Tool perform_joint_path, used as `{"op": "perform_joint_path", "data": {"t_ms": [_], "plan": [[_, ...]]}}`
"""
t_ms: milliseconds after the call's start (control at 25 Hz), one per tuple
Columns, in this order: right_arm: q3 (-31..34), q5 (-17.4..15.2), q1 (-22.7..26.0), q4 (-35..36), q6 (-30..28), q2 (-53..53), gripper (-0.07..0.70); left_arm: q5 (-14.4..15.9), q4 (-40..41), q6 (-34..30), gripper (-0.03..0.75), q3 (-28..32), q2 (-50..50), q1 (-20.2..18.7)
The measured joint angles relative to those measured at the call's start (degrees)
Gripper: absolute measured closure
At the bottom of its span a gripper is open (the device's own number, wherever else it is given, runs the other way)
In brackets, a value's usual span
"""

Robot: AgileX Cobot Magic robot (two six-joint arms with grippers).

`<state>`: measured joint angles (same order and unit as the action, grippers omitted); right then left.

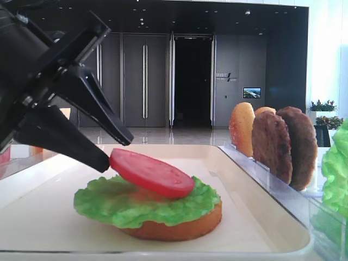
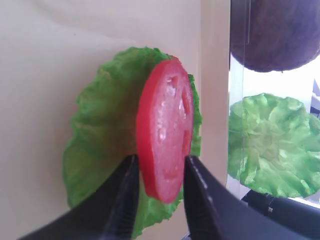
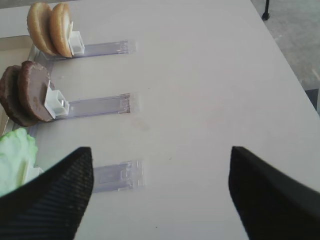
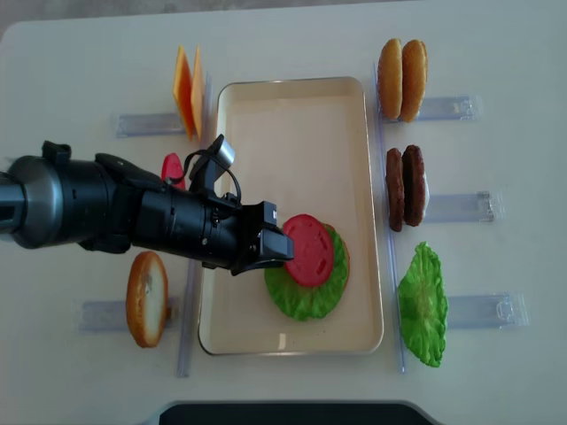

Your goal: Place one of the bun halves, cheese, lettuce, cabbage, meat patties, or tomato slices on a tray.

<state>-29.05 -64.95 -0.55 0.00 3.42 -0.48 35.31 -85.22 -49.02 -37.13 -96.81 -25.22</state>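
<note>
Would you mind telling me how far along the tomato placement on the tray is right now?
Done: a bun half and lettuce are stacked on the tray. In hand: the left gripper has its fingers either side of the tomato slice, which lies tilted on the lettuce. Left: releasing fully and withdrawing. The right gripper hangs open over the table, holding nothing.

I see a bright red tomato slice (image 4: 310, 250) on ruffled green lettuce (image 4: 306, 297), golden-brown bun half (image 1: 179, 228) under it. Tray (image 4: 292, 115) cream. Meat patties (image 4: 405, 188) dark brown, speckled. Cheese (image 4: 187, 91) orange-yellow. Counter (image 4: 496, 53) off-white. My left gripper (image 4: 282, 249) is black.
</note>
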Motion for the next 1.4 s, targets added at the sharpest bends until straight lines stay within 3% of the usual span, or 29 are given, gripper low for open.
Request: {"op": "perform_joint_path", "data": {"t_ms": [240, 400, 640, 920, 1080, 1400], "plan": [[0.00, 0.00, 0.00, 0.00, 0.00, 0.00, 0.100, -0.01, 0.00, 0.99, 0.267, 0.00, 0.00, 0.00], [0.00, 0.00, 0.00, 0.00, 0.00, 0.00, 0.100, 0.33, 0.00, 2.61, 0.202, 0.00, 0.00, 0.00], [0.00, 0.00, 0.00, 0.00, 0.00, 0.00, 0.100, 3.71, 0.39, 3.46, 0.191, 0.00, 0.00, 0.00], [0.00, 0.00, 0.00, 0.00, 0.00, 0.00, 0.100, 11.54, 2.91, 6.25, 0.191, 0.00, 0.00, 0.00], [0.00, 0.00, 0.00, 0.00, 0.00, 0.00, 0.100, 11.79, 4.09, 6.53, 0.191, 0.00, 0.00, 0.00], [0.00, 0.00, 0.00, 0.00, 0.00, 0.00, 0.100, 8.02, 7.33, 6.53, 0.191, -1.58, 0.00, 0.00]]}}
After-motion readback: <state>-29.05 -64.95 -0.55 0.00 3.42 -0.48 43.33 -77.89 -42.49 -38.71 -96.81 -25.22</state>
